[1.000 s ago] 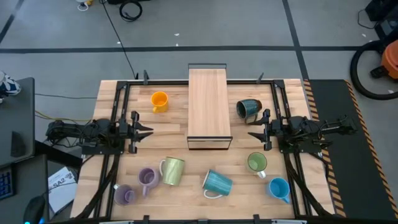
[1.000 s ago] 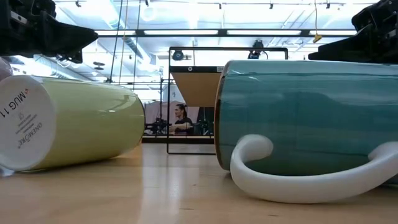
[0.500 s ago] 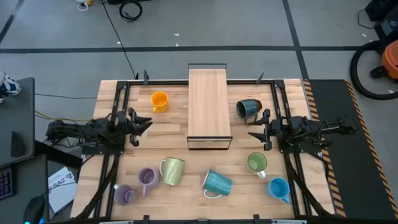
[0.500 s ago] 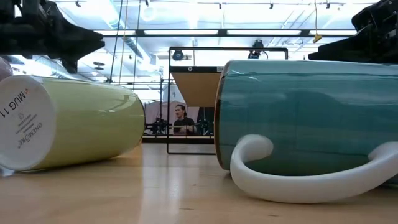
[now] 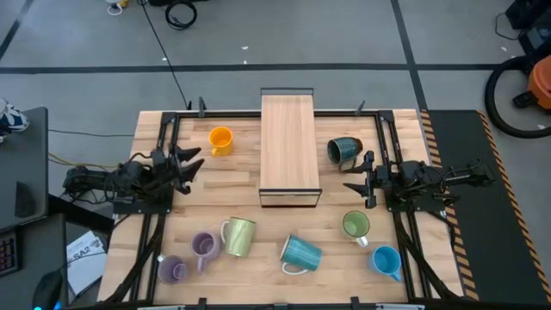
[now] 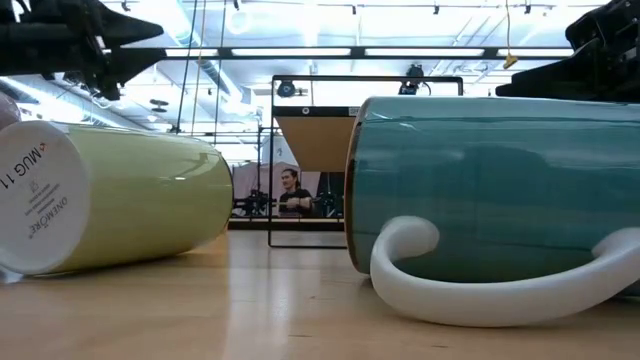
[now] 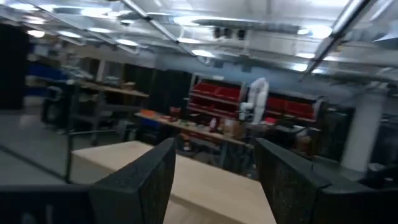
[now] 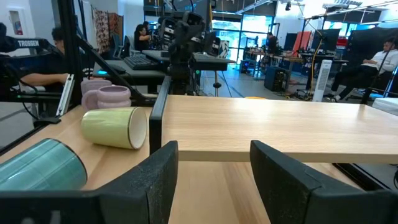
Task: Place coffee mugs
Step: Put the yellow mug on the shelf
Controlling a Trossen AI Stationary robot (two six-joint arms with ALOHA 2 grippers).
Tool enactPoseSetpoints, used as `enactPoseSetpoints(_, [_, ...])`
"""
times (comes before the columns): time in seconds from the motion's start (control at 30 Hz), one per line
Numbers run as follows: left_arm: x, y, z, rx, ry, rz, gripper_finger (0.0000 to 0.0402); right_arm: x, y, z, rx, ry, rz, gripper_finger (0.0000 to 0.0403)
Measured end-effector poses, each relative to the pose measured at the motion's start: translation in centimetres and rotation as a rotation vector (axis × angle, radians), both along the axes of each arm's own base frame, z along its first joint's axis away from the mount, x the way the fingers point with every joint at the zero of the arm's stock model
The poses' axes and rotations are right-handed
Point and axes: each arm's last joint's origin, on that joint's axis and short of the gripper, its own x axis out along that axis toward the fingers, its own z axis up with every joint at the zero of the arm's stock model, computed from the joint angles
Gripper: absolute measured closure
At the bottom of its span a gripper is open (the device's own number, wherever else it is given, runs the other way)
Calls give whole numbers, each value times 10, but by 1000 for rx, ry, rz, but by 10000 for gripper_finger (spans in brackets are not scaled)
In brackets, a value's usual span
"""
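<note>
- High view: the left gripper [image 5: 191,160] is seen spread wide and empty, raised and angled toward the orange mug [image 5: 221,139], which stands just beyond its fingertips, apart from them.
- The right gripper [image 5: 352,180] is likewise held open with nothing between its fingers; the dark teal mug [image 5: 343,150] lies on its side just beside those jaws, not touched.
- A wooden shelf [image 5: 290,142] stands between the two grippers; no mug is seen on its top, so no placement is judged done.
- Well in front of the left jaws, near the table's front edge, two lilac mugs [image 5: 204,246] and [image 5: 171,269] and the pale yellow-green mug [image 5: 238,236] are noted, the last lying on its side.
- In front of the right jaws, the green mug [image 5: 355,226] and bright blue mug [image 5: 386,260] are noted; the ribbed teal mug [image 5: 300,253] lies tipped between the two groups.
- Judgement: the task is at its start; all eight mugs are left to place, and the orange mug is the likely first pick.
</note>
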Motion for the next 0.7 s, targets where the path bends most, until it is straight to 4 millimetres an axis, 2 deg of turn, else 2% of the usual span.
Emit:
enactPoseSetpoints(0.3, [5,4,20,-98,36,173,189,0,0,0,0,0,0,197])
enactPoseSetpoints(0.47, [10,6,37,-145,62,288,189,0,0,0,0,0,0,197])
enactPoseSetpoints(0.7, [21,6,67,-131,191,380,189,0,0,0,0,0,0,197])
